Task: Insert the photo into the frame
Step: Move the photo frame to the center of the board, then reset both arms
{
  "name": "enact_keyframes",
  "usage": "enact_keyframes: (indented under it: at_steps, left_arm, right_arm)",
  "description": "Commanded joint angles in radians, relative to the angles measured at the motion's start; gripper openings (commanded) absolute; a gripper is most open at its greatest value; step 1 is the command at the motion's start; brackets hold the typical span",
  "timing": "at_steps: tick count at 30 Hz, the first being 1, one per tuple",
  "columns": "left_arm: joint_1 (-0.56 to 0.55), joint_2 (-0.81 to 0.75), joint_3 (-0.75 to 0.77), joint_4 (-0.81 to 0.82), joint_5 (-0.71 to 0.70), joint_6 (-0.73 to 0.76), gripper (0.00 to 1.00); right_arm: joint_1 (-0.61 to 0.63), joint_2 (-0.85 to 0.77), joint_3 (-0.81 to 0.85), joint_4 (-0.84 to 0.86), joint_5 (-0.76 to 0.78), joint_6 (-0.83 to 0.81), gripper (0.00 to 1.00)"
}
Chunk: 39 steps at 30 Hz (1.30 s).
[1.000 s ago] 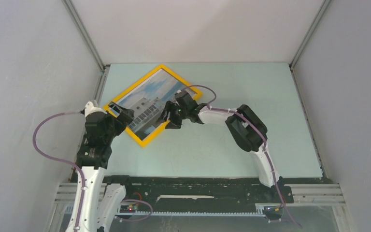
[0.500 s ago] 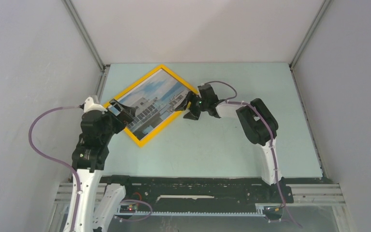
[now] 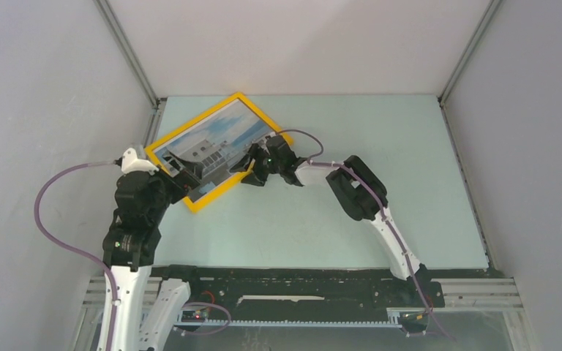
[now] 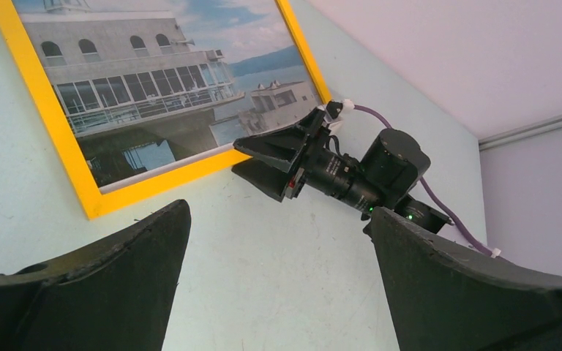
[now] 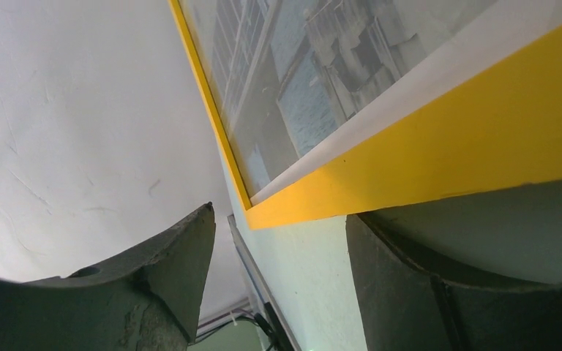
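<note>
Shifted leftward since before: one frame (image 3: 219,189) holding one photo (image 3: 205,146); left gripper (image 4: 278,219) wide, right gripper (image 4: 238,155) parted at rim.

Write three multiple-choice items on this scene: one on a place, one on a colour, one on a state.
1. Where on the table does the frame lie?
A. far left
B. near right
C. centre
2. What colour is the frame?
A. black
B. yellow
C. white
3. How do the left fingers stand?
A. shut tight
B. shut on the frame
C. open, holding nothing

Answers:
1 A: the top view shows it in the far left corner.
2 B: it shows yellow in every view.
3 C: the left wrist view shows them wide apart over bare table.
</note>
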Motion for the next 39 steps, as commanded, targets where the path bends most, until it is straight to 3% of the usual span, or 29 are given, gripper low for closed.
enact_keyframes:
  at_steps: [1, 5, 9, 15, 20, 24, 28, 34, 39]
  left_arm:
    - [-0.007, -0.009, 0.064, -0.010, -0.011, 0.044, 1.00]
    - [-0.008, -0.002, 0.103, -0.011, 0.012, 0.091, 1.00]
    - [-0.009, -0.009, 0.143, 0.030, 0.090, 0.149, 1.00]
    - [-0.010, 0.071, 0.224, 0.186, 0.376, 0.268, 1.00]
    - [-0.053, 0.163, 0.402, 0.237, 0.452, 0.275, 1.00]
    - [-0.060, 0.209, 0.567, 0.240, 0.466, 0.284, 1.00]
    - [-0.061, 0.203, 0.701, 0.253, 0.447, 0.287, 1.00]
    - [-0.060, 0.102, 0.670, 0.351, 0.380, 0.280, 1.00]
    - [-0.060, 0.072, 0.643, 0.361, 0.413, 0.290, 1.00]
  right_arm:
    - [-0.025, -0.006, 0.056, -0.041, 0.048, -0.060, 0.74]
    - [-0.060, -0.199, -0.046, -0.125, -0.017, -0.188, 0.78]
    - [-0.103, -0.539, -0.178, -0.455, 0.014, -0.416, 0.94]
    - [-0.224, -1.113, -0.329, -0.811, 0.115, -0.680, 0.98]
    - [-0.286, -1.481, -0.299, -1.003, 0.333, -0.889, 1.00]
    - [-0.293, -1.598, -0.137, -1.158, 0.537, -0.968, 1.00]
    - [-0.293, -1.671, -0.017, -1.205, 0.585, -1.002, 1.00]
    - [-0.293, -1.737, 0.006, -1.163, 0.626, -1.043, 1.00]
    - [-0.292, -1.773, 0.012, -1.161, 0.625, -1.035, 0.99]
